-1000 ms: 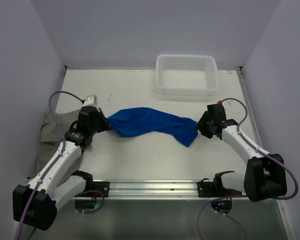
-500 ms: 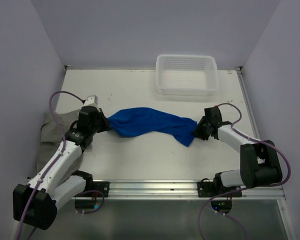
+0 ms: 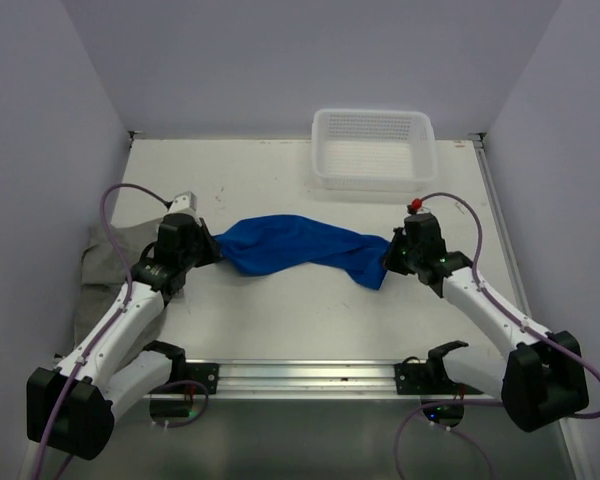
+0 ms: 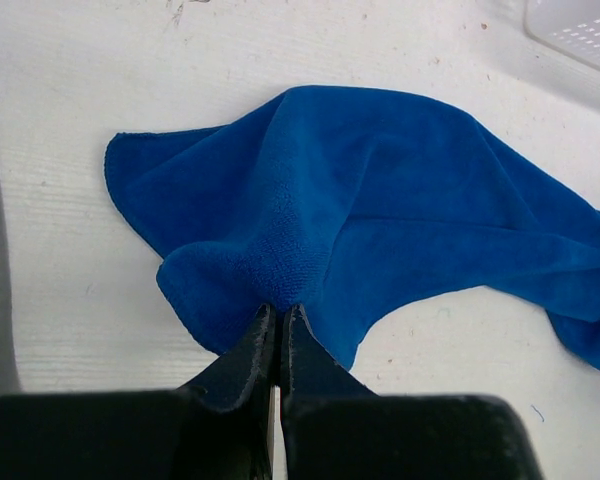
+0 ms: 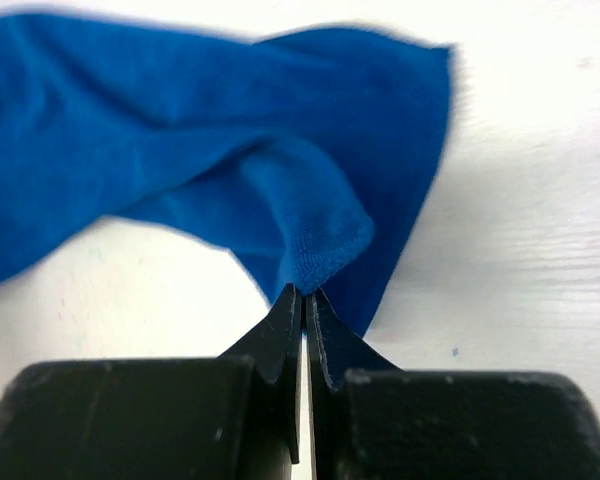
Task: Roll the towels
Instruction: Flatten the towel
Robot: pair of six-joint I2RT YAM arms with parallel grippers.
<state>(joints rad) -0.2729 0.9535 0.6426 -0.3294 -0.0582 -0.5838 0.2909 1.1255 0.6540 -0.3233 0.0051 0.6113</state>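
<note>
Top external: blue towel (image 3: 300, 245) is stretched across the bench (image 3: 280, 330), its ends pinched by left claw (image 3: 213, 250) and right claw (image 3: 388, 262), both clamped on cloth. Judged soft, light, limp — best gripped at corners; grey towel (image 3: 105, 255) lies at the left edge.

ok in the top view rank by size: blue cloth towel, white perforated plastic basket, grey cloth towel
white perforated plastic basket and blue cloth towel: too close to rank
grey cloth towel: smallest showing, partly under the left arm
</note>
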